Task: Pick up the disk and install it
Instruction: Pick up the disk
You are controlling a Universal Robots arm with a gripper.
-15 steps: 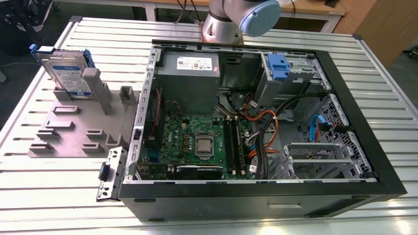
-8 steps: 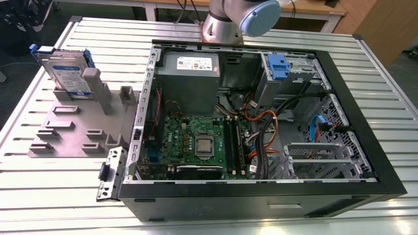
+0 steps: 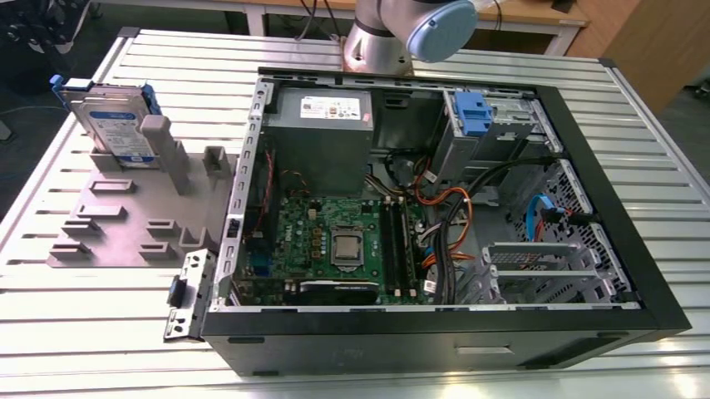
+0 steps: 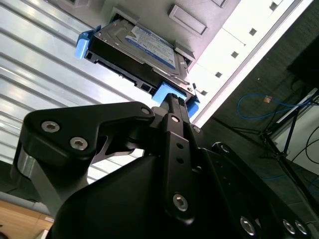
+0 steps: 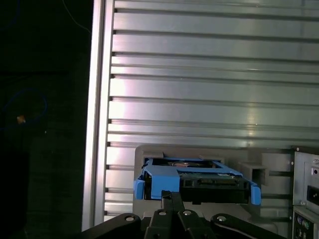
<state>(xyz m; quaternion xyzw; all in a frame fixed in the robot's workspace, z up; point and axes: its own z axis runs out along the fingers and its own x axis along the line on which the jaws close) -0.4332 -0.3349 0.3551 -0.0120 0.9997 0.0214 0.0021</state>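
The disk (image 3: 111,116), a silver drive with a white-and-blue label in a blue carrier frame, stands on edge in the grey slotted holder (image 3: 122,224) at the exterior view's left. Both wrist views look at it end-on: the disk (image 4: 144,42) (image 5: 199,179) with its blue end handle faces the camera. My gripper (image 4: 172,99) (image 5: 172,195) has its black fingers pressed together, shut on nothing. The tips line up with the blue handle in both pictures but stand off from it.
The open computer case (image 3: 621,216) lies on the slatted metal table (image 3: 666,125), with motherboard, cables and power supply exposed. Another blue-tabbed drive (image 3: 471,112) sits in its grey cage at the case's far corner. The arm's base (image 3: 411,29) rises behind the case.
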